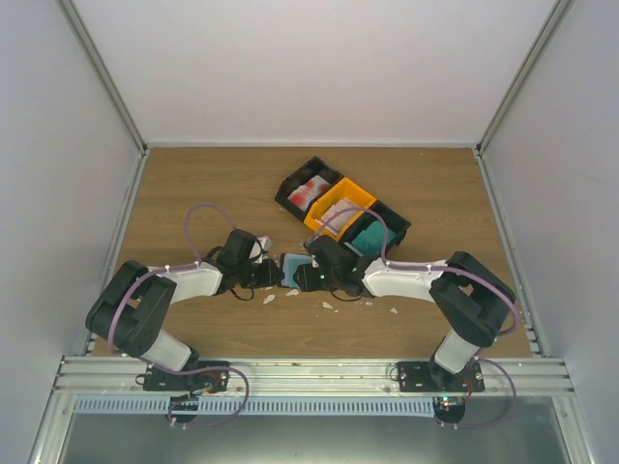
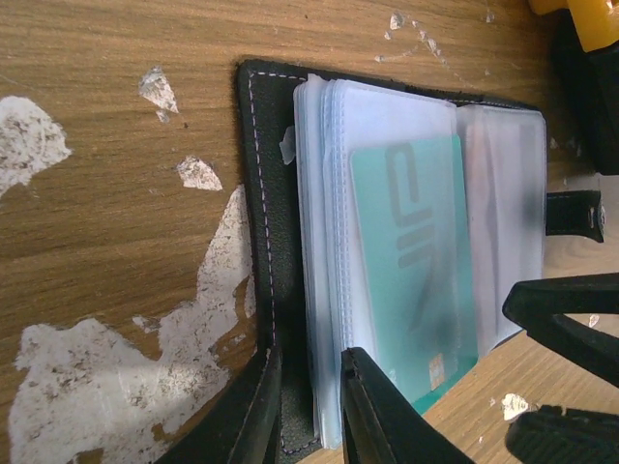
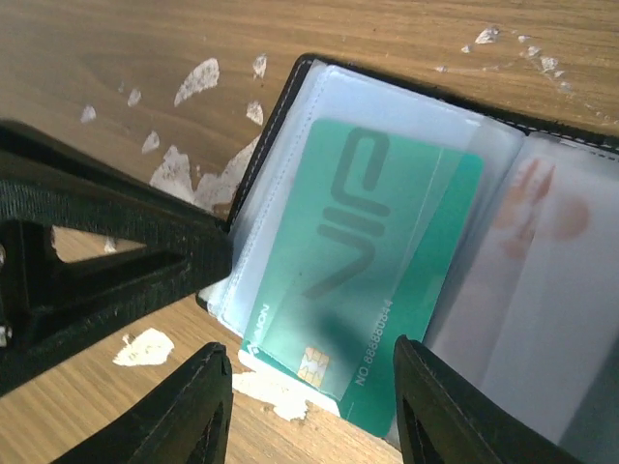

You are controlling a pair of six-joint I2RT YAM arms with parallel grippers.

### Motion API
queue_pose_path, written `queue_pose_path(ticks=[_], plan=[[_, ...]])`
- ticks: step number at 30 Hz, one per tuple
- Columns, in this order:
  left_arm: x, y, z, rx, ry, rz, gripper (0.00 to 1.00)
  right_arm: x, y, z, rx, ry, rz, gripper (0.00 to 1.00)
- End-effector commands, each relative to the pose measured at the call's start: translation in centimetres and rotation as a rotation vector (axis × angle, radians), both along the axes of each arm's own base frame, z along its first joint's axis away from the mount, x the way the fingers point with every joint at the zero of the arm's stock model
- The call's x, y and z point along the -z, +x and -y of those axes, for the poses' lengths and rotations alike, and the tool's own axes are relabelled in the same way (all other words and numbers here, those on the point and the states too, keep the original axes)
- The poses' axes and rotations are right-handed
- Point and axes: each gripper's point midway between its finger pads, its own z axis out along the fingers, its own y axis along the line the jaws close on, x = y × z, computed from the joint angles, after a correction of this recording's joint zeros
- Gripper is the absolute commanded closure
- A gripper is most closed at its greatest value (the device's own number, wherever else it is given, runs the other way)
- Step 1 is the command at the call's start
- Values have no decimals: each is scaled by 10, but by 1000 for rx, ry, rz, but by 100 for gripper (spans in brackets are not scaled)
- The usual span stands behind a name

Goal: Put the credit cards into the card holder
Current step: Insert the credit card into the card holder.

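One "NO:"-numbered card [image 3: 334, 319] in card holder [image 2: 263, 193]

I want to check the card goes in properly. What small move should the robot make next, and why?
Probably nudge the teal card deeper into its clear sleeve with the right gripper. Its chip end sticks out past the sleeve's edge, between that open gripper's fingers, while the left gripper is slightly open at the card holder's edge.
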Motion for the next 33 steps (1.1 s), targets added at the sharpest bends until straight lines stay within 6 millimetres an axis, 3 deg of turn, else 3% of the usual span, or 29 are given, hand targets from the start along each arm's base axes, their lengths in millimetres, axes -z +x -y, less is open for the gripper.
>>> queue_pose_path(ticks=[1, 6, 14, 24, 33], plan=[[-2, -3, 3, 25, -5, 5, 79, 18, -4, 15, -41, -187, 42, 53], [-1, -4, 2, 23, 0, 3, 78, 24, -6, 18, -36, -246, 41, 51], [-1, -4, 3, 27, -6, -2, 78, 31, -21, -3, -135, -193, 0, 53], [-1, -5, 4, 29, -11, -2, 78, 23, -9, -14, -120, -152, 55, 53], [-3, -3, 3, 27, -4, 4, 79, 16, -14, 5, -183, -280, 167, 50]])
